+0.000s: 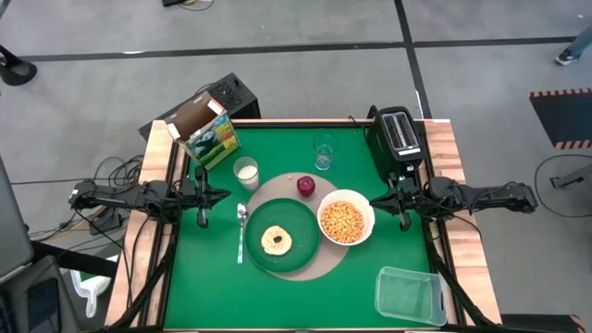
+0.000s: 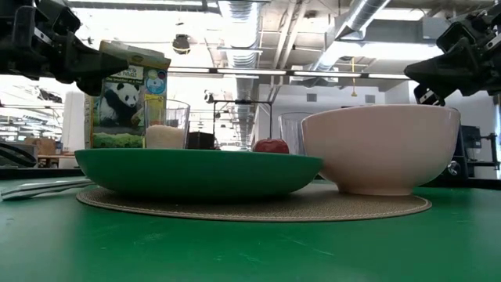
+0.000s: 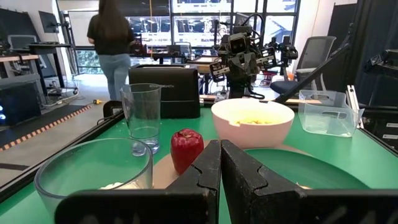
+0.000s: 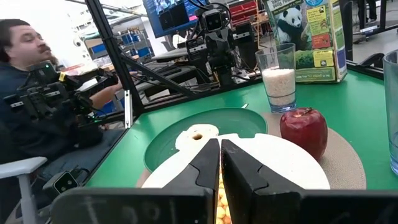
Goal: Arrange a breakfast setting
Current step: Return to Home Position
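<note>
Round tan mat (image 1: 275, 190) sits on green table (image 1: 203, 287) (person (image 3: 114, 43) beyond); left jaws together, right slightly apart.

robotics lab: ceiling ducts (image 2: 360, 16), office chair (image 3: 314, 55)

We have 2 arms stretched level, facing inward: left arm (image 1: 120, 196), right arm (image 1: 481, 195). Fingers pressed together on left gripper (image 1: 222, 194), slightly apart on right gripper (image 1: 375, 199). Wrists straight.

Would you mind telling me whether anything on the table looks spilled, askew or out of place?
Nothing looks spilled or tipped. Only the cereal box stands askew, at the upper-left corner of the table in the high view, top flaps open.
</note>
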